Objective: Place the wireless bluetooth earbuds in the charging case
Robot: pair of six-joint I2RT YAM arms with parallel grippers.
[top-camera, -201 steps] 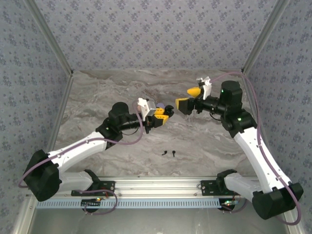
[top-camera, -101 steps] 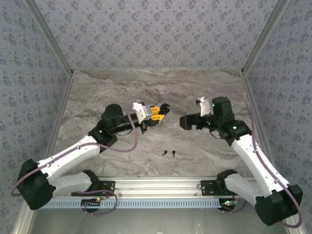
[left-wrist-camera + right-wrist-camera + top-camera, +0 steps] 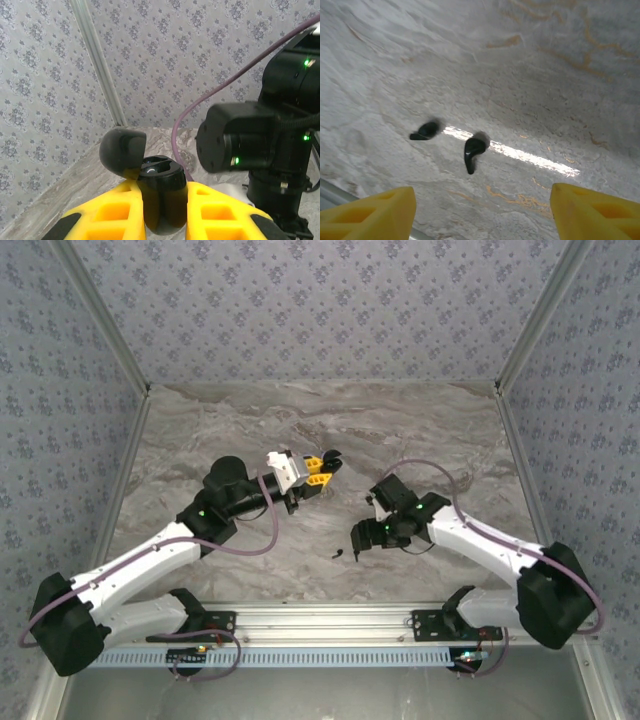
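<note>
The black charging case (image 3: 162, 192) stands upright between my left gripper's (image 3: 165, 220) yellow fingers (image 3: 112, 217), its lid (image 3: 122, 150) flipped open to the left. In the top view my left gripper (image 3: 322, 469) holds the case (image 3: 331, 457) above the table's middle. Two black wireless bluetooth earbuds lie apart on the marble, one (image 3: 474, 149) with its stem toward the camera, the other (image 3: 425, 130) to its left. My right gripper (image 3: 482, 215) hovers open just above them, a finger on each side; in the top view the right gripper (image 3: 358, 537) is beside one earbud (image 3: 339, 554).
The marble table (image 3: 440, 430) is walled by patterned panels with metal corner posts (image 3: 105, 330). A metal rail (image 3: 320, 618) runs along the near edge, in front of the earbuds. The right arm's black joint (image 3: 245, 140) looms near the left gripper.
My right arm swung down and toward the near edge, from mid-air at centre right to low over the earbuds, its jaws narrowing somewhat. The left gripper drew back slightly with the case.
</note>
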